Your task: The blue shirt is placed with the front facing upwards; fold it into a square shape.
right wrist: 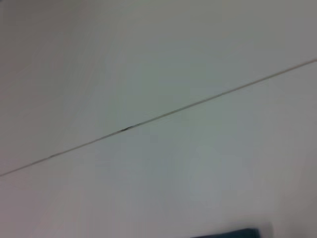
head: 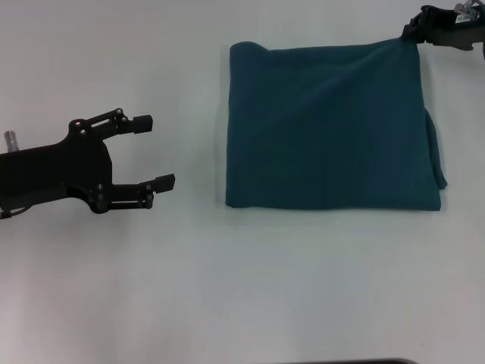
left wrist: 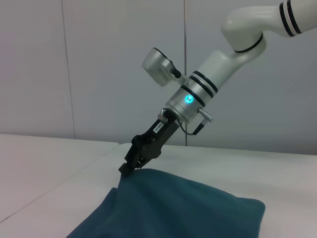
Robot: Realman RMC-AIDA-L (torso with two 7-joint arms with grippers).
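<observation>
The blue shirt [head: 330, 129] lies on the white table as a folded, roughly square dark teal block right of centre; no lettering shows. My right gripper [head: 414, 34] is at the shirt's far right corner, shut on the cloth there and pulling it into a small peak. The left wrist view shows that same gripper [left wrist: 127, 169] pinching the raised corner of the shirt [left wrist: 183, 208]. My left gripper [head: 151, 152] hovers open over bare table, well to the left of the shirt and apart from it. A sliver of the shirt [right wrist: 237, 233] shows in the right wrist view.
The white table [head: 227, 288] stretches all around the shirt. A thin seam line [right wrist: 163, 116] crosses the pale surface in the right wrist view. A grey wall [left wrist: 99, 64] stands behind the table.
</observation>
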